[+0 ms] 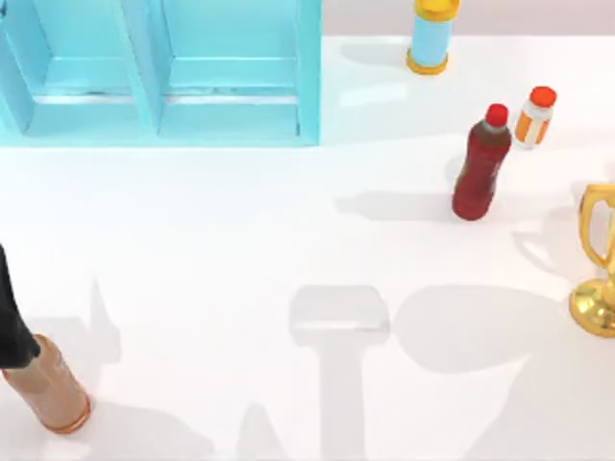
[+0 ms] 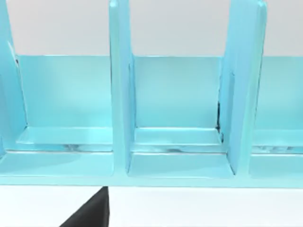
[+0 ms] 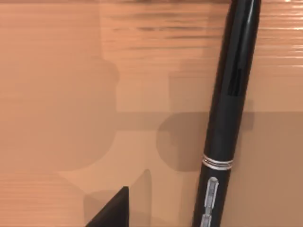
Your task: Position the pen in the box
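Right, the box is a big glossy cyan piece with straight flat walls and upright dividers that split it into square compartments; it sits at the far left of the white table. The left wrist view faces its open compartments head-on, with thin dark seams where dividers meet the floor. A matte black wedge of the left gripper sits just in front of the box's front edge, apart from it; cannot tell if that claw is open or closed

The pen is a slim, shiny black cylinder with a thin silver band and a silver clip. It runs steeply across the right wrist view over a streaky orange-tan surface. Its place relative to the box cannot be told. A black wedge of the right gripper shows beside the pen, not touching it; its claw state cannot be told either

Right of the box stands a pale-blue bottle with yellow cap and base. Further right are a dark red bottle and, just beside it, a small white-and-orange bottle. A shiny gold trophy is farthest right of the box. A copper-brown bottle stands well in front of the box, its top dark
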You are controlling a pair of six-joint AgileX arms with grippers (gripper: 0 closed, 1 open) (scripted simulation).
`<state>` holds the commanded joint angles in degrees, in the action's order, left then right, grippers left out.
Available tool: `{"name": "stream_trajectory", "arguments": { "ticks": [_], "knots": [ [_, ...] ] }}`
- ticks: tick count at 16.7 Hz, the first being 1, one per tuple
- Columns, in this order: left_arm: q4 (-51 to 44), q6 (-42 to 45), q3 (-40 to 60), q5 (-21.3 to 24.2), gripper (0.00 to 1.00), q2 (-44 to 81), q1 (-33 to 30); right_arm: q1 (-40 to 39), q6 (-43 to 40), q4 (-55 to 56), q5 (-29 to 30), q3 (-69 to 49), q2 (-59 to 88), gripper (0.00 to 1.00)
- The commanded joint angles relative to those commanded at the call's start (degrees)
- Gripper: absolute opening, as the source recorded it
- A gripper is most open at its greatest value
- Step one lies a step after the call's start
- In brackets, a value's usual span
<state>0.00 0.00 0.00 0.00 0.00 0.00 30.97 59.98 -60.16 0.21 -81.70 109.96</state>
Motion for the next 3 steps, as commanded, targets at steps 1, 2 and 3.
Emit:
{"name": "stream_trajectory", "arguments": {
  "ticks": [1, 2, 3],
  "knots": [
    [0.00, 0.00, 0.00, 0.00, 1.00, 0.00, 0.00, 0.00, 0.00, 0.00, 0.00, 0.00, 0.00, 1.00],
    [0.00, 0.00, 0.00, 0.00, 1.00, 0.00, 0.00, 0.00, 0.00, 0.00, 0.00, 0.00, 0.00, 1.00],
    [0.00, 0.00, 0.00, 0.00, 1.00, 0.00, 0.00, 0.00, 0.00, 0.00, 0.00, 0.00, 0.00, 1.00]
  ]
}}
